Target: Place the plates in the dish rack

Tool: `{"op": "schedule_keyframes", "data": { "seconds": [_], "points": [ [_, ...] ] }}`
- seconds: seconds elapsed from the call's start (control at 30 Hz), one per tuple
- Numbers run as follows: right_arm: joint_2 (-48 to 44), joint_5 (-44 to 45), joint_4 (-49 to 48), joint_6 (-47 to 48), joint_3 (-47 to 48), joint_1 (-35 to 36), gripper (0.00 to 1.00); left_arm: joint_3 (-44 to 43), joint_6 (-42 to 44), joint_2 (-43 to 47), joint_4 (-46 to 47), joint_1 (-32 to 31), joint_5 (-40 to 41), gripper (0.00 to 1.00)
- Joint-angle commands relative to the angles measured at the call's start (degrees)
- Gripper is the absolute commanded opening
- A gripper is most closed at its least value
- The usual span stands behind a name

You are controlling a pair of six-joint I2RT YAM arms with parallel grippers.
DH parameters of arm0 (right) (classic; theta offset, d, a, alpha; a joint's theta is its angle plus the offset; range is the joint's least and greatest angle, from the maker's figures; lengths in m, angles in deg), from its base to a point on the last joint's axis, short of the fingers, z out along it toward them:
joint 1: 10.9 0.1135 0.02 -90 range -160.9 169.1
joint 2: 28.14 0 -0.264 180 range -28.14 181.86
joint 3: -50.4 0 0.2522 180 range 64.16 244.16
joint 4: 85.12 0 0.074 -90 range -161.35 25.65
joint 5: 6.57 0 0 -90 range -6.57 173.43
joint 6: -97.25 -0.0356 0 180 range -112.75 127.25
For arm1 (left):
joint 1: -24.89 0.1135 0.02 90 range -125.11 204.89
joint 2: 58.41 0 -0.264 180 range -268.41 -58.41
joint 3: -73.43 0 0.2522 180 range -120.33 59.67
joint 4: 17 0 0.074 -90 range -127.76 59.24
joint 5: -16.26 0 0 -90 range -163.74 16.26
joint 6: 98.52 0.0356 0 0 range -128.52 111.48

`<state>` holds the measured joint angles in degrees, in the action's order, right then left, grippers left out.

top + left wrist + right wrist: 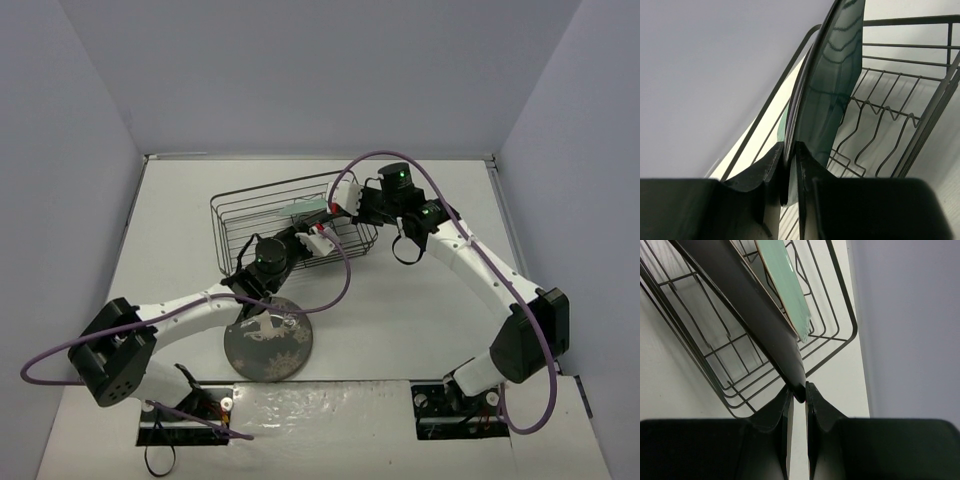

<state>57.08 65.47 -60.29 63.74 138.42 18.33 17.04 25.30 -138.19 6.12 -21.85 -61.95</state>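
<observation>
Top external: white table (400, 320) (grey walls (300, 70)) holds rack (225, 230).

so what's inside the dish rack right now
A pale mint plate, and beside it the dark teal plate, pinched by left fingers and right fingers. The plates cover the part of the slot row under them.

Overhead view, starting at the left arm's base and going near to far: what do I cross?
left arm's base → dark grey deer-pattern plate, flat on the table → black wire dish rack → far wall
</observation>
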Motion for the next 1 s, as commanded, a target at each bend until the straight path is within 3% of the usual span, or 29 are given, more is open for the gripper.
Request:
{"op": "schedule_keyframes", "data": {
  "seconds": [0.0,0.17,0.4,0.43,0.53,0.63,0.97],
  "points": [
    [1.4,-9.3,-4.1,-4.7,3.3,1.5,0.00,-6.4,-5.9,1.7,0.9,2.3,-5.8,0.00],
    [4.6,-9.7,-2.4,-4.7,5.2,0.7,0.00,-10.1,-11.8,-1.1,-5.3,7.0,-10.1,0.00],
    [6.7,-12.3,0.2,-3.7,6.4,-0.8,0.00,-11.7,-12.8,-2.2,-9.6,7.6,-11.4,0.01],
    [7.0,-12.8,1.2,-3.1,7.1,-0.8,0.00,-12.0,-13.0,-2.3,-11.2,7.6,-11.4,0.03],
    [8.3,-14.5,6.5,-0.1,8.8,-0.8,0.00,-12.7,-12.8,-2.0,-14.7,7.5,-11.5,0.26],
    [9.0,-15.2,10.7,3.5,10.0,-0.8,0.00,-12.6,-13.6,-1.3,-15.9,7.5,-11.6,0.55],
    [11.6,-15.6,26.5,14.8,15.0,-0.5,0.00,-11.5,-14.3,0.6,-18.2,7.5,-9.2,0.60]
  ]
}}
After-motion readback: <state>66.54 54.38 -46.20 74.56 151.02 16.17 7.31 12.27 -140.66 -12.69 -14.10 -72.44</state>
